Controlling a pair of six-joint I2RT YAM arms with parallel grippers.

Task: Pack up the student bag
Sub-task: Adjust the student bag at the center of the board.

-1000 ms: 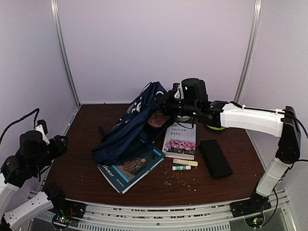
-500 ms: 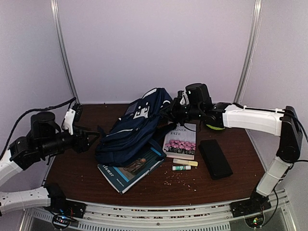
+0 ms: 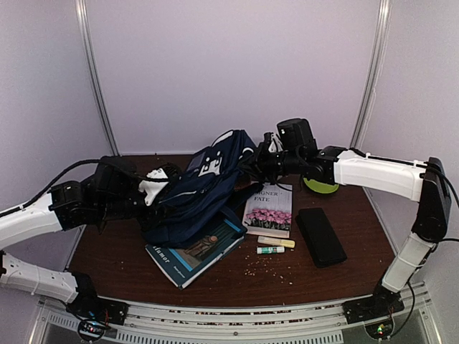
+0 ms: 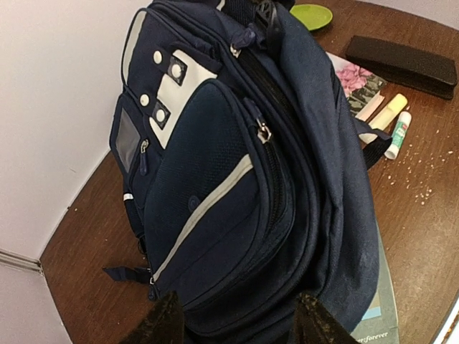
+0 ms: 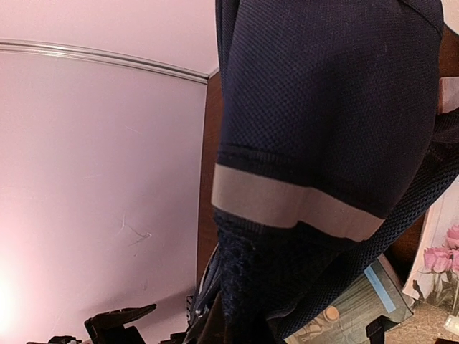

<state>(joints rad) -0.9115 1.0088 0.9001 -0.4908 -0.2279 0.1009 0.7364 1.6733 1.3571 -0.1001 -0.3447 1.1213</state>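
Observation:
The student bag, navy with grey stripe trim and white buckle patches, stands tilted at the table's middle and fills the left wrist view. My right gripper is shut on fabric at the bag's top, holding that end up. In the right wrist view the bag's mesh and stripe show beside the wall, and parts of the gripper show at the bottom edge. My left gripper is at the bag's left lower side. Its jaws are open, straddling the bag's bottom edge without touching it.
A teal book lies partly under the bag. To the right lie a book with pink flowers, a yellow highlighter, a glue stick and a flat black case. A green disc sits behind the right arm. Crumbs dot the front.
My left arm has swung in from the far left up to the bag's side. The right gripper has kept its hold and lowered the bag's top slightly.

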